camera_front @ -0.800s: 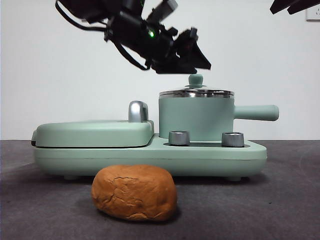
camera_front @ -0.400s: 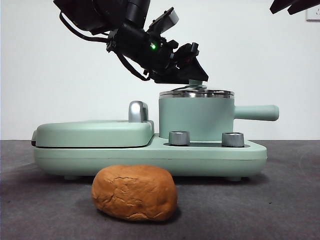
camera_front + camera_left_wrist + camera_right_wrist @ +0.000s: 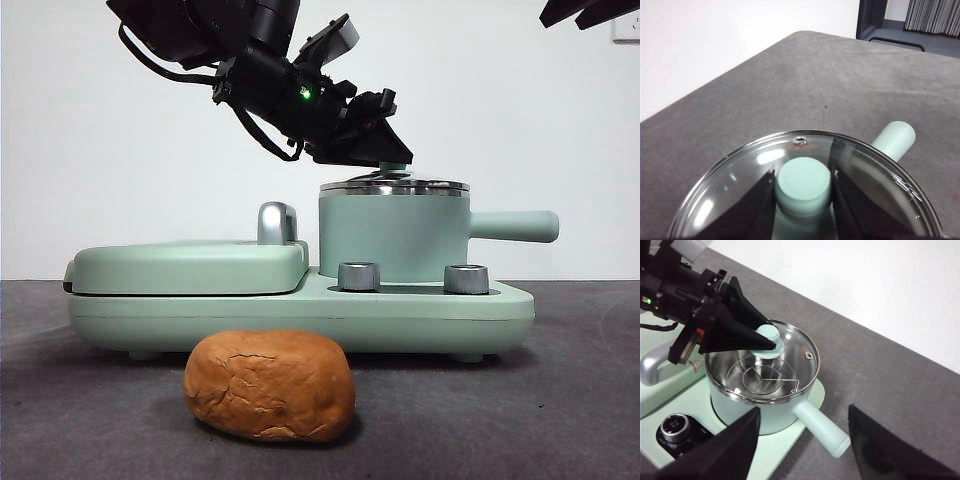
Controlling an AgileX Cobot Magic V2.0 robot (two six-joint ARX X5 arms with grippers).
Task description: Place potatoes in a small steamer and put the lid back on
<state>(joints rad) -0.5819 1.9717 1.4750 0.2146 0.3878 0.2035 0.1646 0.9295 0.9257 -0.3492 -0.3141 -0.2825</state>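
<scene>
Left tool (image 3: 385,152): clamped on mint-green knob of round clear glass lid (image 3: 805,200), atop mint-green cylindrical steamer pot (image 3: 392,235). Right tool (image 3: 802,440): spread, raised. Oblong orange-brown potato (image 3: 269,385): near worktop (image 3: 580,400), front view only. Steel rack: right wrist view only.

No words, brands or numbers can be read on anything here. One candidate is the steel dial (image 3: 674,425) on the base of the cooker, seen from the right wrist camera: its dark face carries some small marks, and a faint mark sits on the base just beside it, but all are too small and blurred to make out. The two dials (image 3: 359,276) in the front view show plain steel sides only.
</scene>
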